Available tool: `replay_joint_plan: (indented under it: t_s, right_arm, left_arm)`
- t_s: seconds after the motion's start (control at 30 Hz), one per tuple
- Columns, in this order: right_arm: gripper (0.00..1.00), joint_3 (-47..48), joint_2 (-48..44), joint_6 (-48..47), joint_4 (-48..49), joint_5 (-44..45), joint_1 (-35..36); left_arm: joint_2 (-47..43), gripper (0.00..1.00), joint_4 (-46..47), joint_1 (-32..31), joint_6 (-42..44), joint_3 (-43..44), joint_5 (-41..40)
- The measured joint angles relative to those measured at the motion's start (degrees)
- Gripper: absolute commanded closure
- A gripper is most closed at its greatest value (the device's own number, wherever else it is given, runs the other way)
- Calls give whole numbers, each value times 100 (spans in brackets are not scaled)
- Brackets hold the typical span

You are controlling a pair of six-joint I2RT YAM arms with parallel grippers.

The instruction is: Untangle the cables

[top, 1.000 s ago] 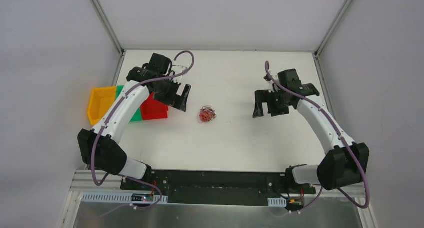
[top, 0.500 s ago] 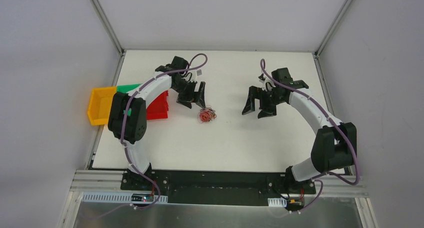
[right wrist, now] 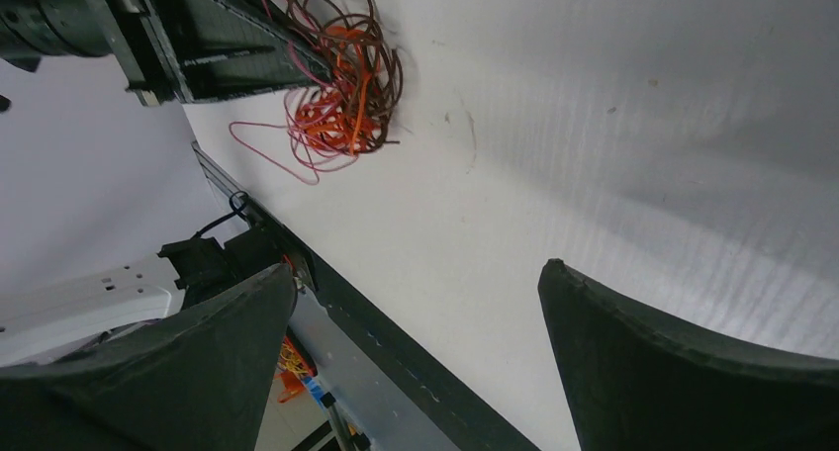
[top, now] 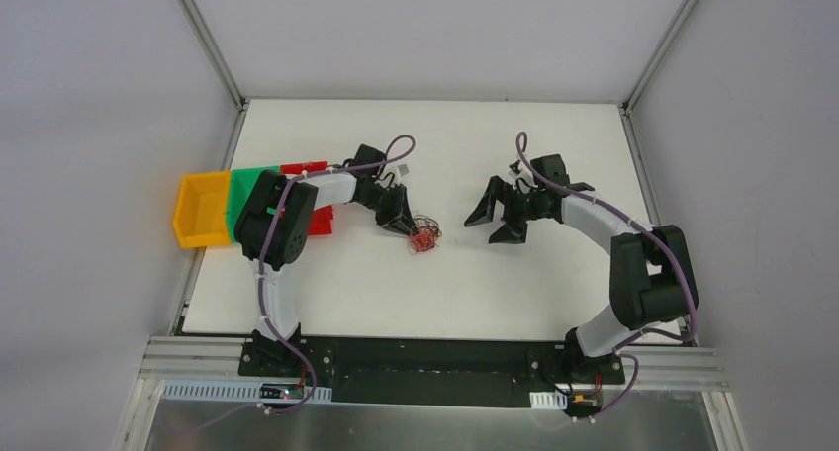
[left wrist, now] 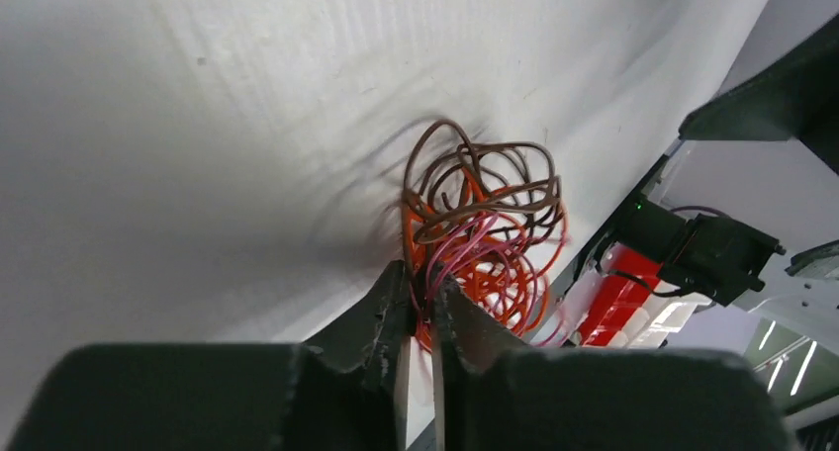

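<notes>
Cables, thin curly strands of orange, pink and brown, sit in one small clump on the white table, between my two arms and closer to the left one. My left gripper is down at the clump's edge with its jaws drawn almost together. A few orange and pink strands run into the narrow gap between the tips, so I judge I have a pinch on them, though I cannot tell how many.

My right gripper hangs just to the right of the clump, clear of it, jaws spread wide and holding nothing. Its camera shows the cables ahead of the open fingers. At the table's left edge stand a yellow bin, a green bin and a red bin.

My worry is that the pinch seems to have caught more than one colour. If so, a pull would lift the whole knot instead of freeing a single wire. With nothing pinning the rest, the clump could simply drag along the table behind me. A hard tug might also cinch the loops tighter, and strands this fine could slip from my tips. One pink loop trails loose from the clump and may snag my right fingers on the way in.
</notes>
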Motion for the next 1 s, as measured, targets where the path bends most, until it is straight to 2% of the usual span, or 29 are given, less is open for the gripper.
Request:
replay_joint_plan:
  t_s: [0.27,0.47,0.63,0.7,0.87,1.0]
  right_arm:
    - [4,-262,179,734,1095,-234,70]
    - [9,-330,264,1016,1716,-225,398]
    - [16,-229,822,1008,1965,-92,566]
    - [33,-223,1036,1010,2059,-39,564]
    - [100,-245,1189,1126,2430,-98,562]
    - [100,-221,1185,1093,2426,-140,516]
  left_arm:
    - [-125,100,1237,-356,-1329,-339,267]
    - [-490,100,1799,-490,-1816,-339,437]
    - [-588,100,2135,-525,-2039,-404,621]
    - [-621,100,2201,-525,-2116,-455,695]
    - [-651,100,2378,-522,-2297,-487,861]
    - [-717,100,2409,-522,-2376,-487,992]
